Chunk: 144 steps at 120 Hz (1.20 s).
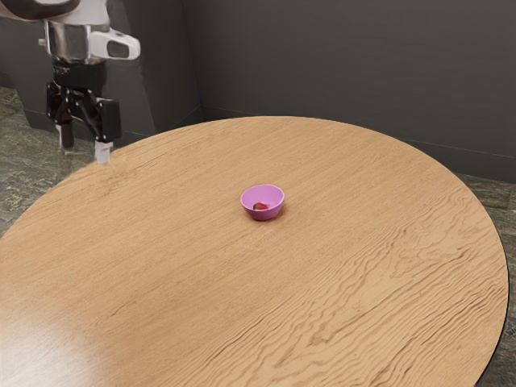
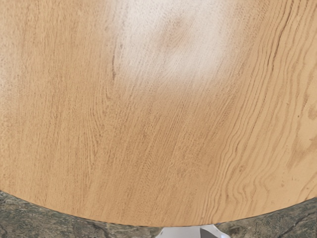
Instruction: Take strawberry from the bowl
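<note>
At the exterior view's left, a mottled stone-like floor [image 1: 16,173] is seen beside a round wooden table [image 1: 387,266], on whose near left part a pale patch of glare [image 1: 36,351] is cast; above, the arm [image 1: 76,40], in white, silver and black, is brought in from the upper left corner; from it the black gripper [image 1: 85,150] is hung with its light-tipped fingers [image 1: 103,151] pointed down, by the table's far left edge; the two fingers are held wide apart with a clear gap between them, and nothing is gripped.

Behind the arm and table, a dark grey wall [image 1: 339,72] is seen; further right, near the middle of the tabletop and well apart from the gripper, a small pink-purple bowl [image 1: 274,211] is set upright; inside it, low down, the red strawberry [image 1: 261,206] is held, partly hidden by the bowl's near wall, with a dark greenish end turned to the exterior view's left; to the right of the bowl, bare wood is marked by wavy grain.

In the wrist view, the tabletop is looked down upon, its grain broken by a whitish glare; its curved edge is bordered by the floor, and a white, rounded piece [image 2: 181,232] is partly seen just beyond that edge.
</note>
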Motion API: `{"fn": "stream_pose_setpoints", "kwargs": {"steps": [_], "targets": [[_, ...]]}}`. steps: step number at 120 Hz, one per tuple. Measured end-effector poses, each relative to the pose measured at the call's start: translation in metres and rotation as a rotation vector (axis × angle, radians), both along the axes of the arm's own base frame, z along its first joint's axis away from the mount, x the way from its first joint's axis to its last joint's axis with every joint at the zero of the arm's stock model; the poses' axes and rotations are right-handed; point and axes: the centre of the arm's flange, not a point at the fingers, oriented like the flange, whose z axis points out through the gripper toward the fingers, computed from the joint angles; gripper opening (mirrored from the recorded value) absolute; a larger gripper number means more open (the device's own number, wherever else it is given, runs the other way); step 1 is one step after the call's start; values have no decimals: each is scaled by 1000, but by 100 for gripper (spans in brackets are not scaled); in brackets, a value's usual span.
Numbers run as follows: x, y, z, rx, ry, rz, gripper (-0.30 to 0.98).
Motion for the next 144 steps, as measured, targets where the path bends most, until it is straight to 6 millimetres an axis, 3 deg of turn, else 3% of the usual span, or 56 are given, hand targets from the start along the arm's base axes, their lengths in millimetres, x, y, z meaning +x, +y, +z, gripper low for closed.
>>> {"fn": "stream_pose_setpoints", "kwargs": {"steps": [8, 14, 20, 24, 31, 36, 42, 48, 55, 62, 75, 120, 144], "targets": [[0, 1, 21, -6, -116, 2, 69], [4, 2, 12, -3, -134, 8, 69], [22, 2, -7, 11, -129, 17, 69], [52, -2, -19, 27, -128, 24, 69], [137, -13, -46, 69, -155, 25, 69], [200, -30, -77, 88, -186, -7, 69], [256, -35, -138, 92, -194, -51, 69], [290, -31, -202, 76, -190, -112, 69], [315, -33, -249, 43, -217, -207, 69], [328, -39, -275, -15, -249, -307, 69], [339, -36, -289, -84, -294, -474, 69], [353, -34, -319, -139, -319, -960, 68], [362, -12, -332, -165, -366, -1109, 69]]}}
